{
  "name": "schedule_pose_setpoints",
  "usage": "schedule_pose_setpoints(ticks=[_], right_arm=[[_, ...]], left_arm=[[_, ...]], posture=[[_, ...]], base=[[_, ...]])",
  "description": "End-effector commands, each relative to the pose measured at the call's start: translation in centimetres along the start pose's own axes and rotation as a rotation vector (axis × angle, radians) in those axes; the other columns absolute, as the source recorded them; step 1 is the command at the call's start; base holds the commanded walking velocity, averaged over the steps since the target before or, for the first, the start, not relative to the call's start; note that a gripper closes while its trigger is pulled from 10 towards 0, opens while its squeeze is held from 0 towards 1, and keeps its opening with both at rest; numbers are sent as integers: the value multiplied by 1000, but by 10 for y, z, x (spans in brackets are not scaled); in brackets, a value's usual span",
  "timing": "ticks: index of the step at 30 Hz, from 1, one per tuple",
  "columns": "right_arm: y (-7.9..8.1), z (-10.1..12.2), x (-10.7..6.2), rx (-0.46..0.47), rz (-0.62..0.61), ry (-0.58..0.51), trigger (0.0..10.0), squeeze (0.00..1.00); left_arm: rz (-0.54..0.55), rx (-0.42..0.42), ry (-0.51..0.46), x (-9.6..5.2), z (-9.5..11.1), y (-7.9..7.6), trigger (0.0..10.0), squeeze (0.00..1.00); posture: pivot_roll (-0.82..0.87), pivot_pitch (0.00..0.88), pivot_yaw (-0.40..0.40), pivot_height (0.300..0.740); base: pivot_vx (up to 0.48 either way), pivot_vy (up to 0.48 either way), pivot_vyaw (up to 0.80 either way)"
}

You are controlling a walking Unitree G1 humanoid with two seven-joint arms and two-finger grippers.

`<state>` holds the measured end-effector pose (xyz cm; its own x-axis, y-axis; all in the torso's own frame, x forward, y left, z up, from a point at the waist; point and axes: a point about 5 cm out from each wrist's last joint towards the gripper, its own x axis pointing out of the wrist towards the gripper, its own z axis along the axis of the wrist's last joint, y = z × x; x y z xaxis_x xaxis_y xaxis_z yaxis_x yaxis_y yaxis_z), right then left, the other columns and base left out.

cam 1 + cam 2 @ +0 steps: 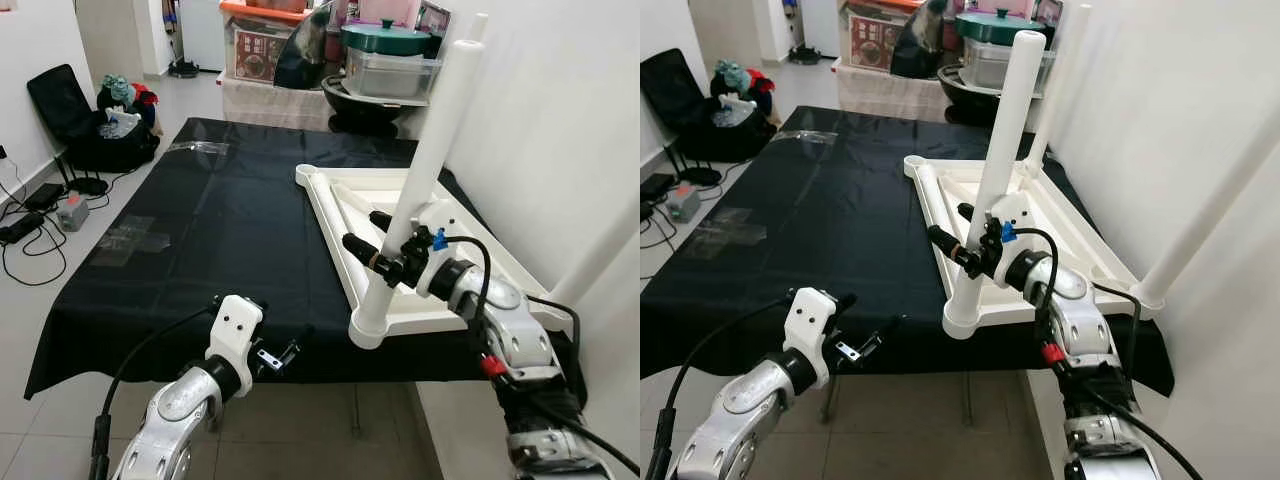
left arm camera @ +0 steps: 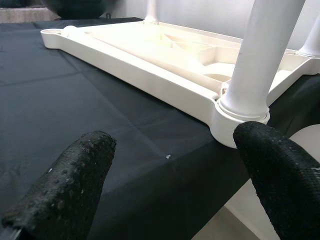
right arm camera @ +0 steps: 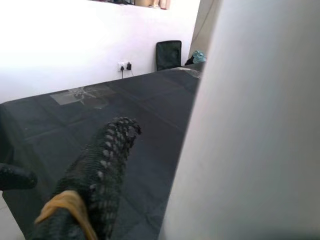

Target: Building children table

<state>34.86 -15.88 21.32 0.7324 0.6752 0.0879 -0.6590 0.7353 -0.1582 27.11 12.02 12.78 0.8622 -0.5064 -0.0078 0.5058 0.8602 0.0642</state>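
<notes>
Tabletop (image 1: 420,240) of a white children's table lies upside down on a black-covered bench (image 1: 200,230), the right tool (image 1: 372,245) open around one upright leg (image 1: 415,190).

The head views show that leg standing tilted in the corner socket nearest the robot, at the bench's front edge, the tool's black fingers on either side of it low on the shaft. A second leg (image 1: 1060,80) rises at the far corner and a third (image 1: 1205,210) on the right, by the white wall. The left tool (image 1: 278,357) hovers at the bench's front edge, apart from the tabletop. Its wrist view shows what the head views leave unclear: both fingers (image 2: 65,185) spread wide with nothing between them, pointing at the socket. The right wrist view shows one finger (image 3: 97,175) beside the pale shaft. Storage boxes (image 1: 390,60) stand beyond the bench.
</notes>
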Motion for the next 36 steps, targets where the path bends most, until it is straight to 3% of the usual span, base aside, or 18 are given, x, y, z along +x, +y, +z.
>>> schedule_pose_setpoints(ticks=[1,13,15,16,18,19,20,21,22,24,25,27,34,36], right_arm=[[-2,6,2,0,7,-36,0,0],[-15,5,-1,-25,-73,-43,0,0],[-21,3,1,-40,-174,6,0,0],[-27,1,3,-32,-324,41,0,0],[-27,1,3,-32,-324,41,0,0],[-31,-2,3,-23,-412,70,0,0],[-31,-2,3,-23,-412,70,0,0],[-35,-7,0,-5,-526,109,0,0],[-35,-7,0,-5,-526,109,0,0],[-38,-18,-8,45,-739,173,0,0],[-38,-18,-8,45,-739,173,0,0],[-35,-21,-12,81,-854,178,0,0],[-25,-22,-12,115,-953,169,0,0],[-7,-26,-12,156,-1101,178,0,0]], left_arm=[[-8,3,8,1,-2,-2,10000,0],[-9,2,10,1,-4,-2,10000,0],[-9,2,10,0,-3,-1,10000,0],[-11,2,9,1,-3,-1,10000,0],[-11,2,9,1,-3,-1,10000,0],[-11,2,10,1,-3,-1,10000,0],[-11,2,10,1,-3,-1,10000,0],[-12,2,11,1,-3,-1,10000,0],[-12,2,11,1,-3,-1,10000,0],[-14,3,13,1,-4,-2,10000,0],[-14,3,13,1,-4,-2,10000,0],[-13,5,13,1,-4,-2,10000,0],[-11,5,14,1,-4,-1,10000,0],[-12,5,15,1,-4,-2,10000,0]], posture=[[116,0,-129,740],[112,0,-127,740],[105,0,-123,740],[104,0,-123,740],[104,0,-123,740],[100,0,-119,740],[100,0,-119,740],[99,0,-116,740],[99,0,-116,740],[103,0,-115,740],[103,0,-115,740],[105,0,-115,740],[100,0,-113,740],[96,0,-114,740]], base=[[0,0,0],[0,0,0],[0,0,0],[0,0,0],[0,0,0],[0,0,0],[0,0,0],[0,0,0],[0,0,0],[0,0,0],[0,0,0],[0,0,0],[0,0,0],[0,0,0]])
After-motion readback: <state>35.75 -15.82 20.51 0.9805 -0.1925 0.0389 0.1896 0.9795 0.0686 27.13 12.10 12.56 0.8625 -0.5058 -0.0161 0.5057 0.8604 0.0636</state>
